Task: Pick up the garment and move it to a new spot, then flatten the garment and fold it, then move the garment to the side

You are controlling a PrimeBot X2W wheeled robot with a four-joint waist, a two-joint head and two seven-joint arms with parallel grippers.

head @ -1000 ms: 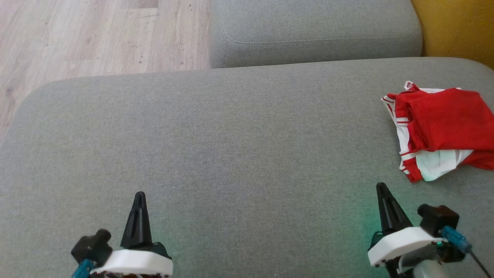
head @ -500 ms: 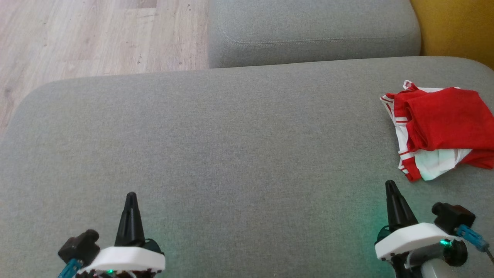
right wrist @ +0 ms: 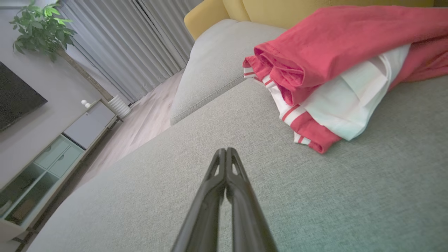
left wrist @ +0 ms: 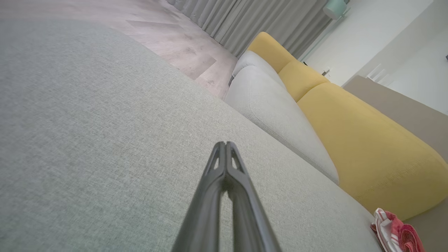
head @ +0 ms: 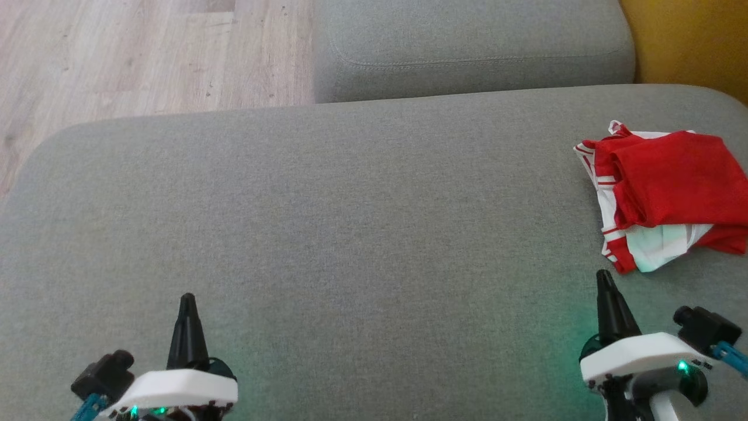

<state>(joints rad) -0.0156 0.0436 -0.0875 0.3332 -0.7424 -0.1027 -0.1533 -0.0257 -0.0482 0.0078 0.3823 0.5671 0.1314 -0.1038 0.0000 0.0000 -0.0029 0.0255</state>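
Note:
The garment (head: pixel 666 196) is red and white, folded into a loose bundle at the right edge of the grey cushion (head: pixel 350 234). It also lies at the upper right of the right wrist view (right wrist: pixel 325 70) and as a small patch low right in the left wrist view (left wrist: pixel 397 232). My right gripper (head: pixel 603 278) is shut and empty, just in front of and left of the bundle, apart from it. Its fingertips (right wrist: pixel 225 151) meet over bare fabric. My left gripper (head: pixel 187 299) is shut and empty at the lower left, far from the garment; its tips (left wrist: pixel 225 144) are pressed together.
A second grey cushion (head: pixel 473 47) adjoins the far side, with a yellow sofa back (head: pixel 689 41) at the upper right. Wooden floor (head: pixel 117 52) lies beyond the cushion's far left edge. A cabinet (right wrist: pixel 52 154), curtains and a plant stand in the room.
Both grippers have moved outward: the left one leftward, the right one rightward. Each stays shut. The garment has not moved.

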